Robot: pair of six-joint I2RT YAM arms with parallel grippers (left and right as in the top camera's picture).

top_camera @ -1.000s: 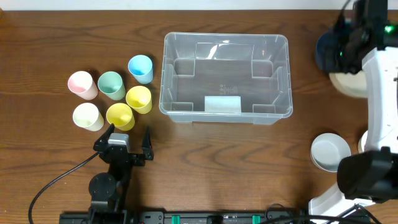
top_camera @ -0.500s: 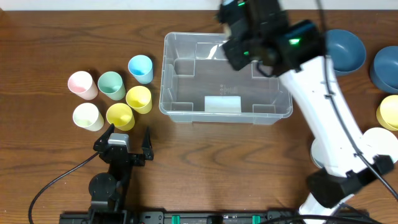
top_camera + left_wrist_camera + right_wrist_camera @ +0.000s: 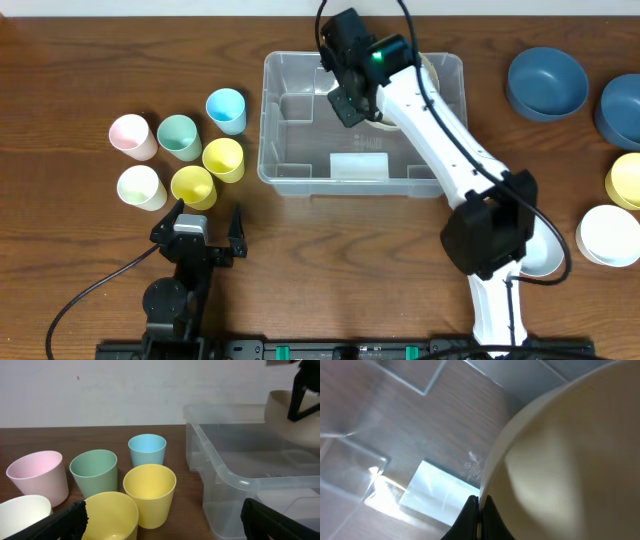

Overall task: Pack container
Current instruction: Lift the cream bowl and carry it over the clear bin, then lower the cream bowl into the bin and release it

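The right fingers have swung toward 9 o'clock over the container, at the surface's 12 o'clock, pinching a cream bowl's rim. The left fingers, at 7 o'clock, gape. The label is blank.

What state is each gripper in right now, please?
Left gripper: open, holding nothing.
Right gripper: fingers shut on the rim of the cream bowl, over the container.
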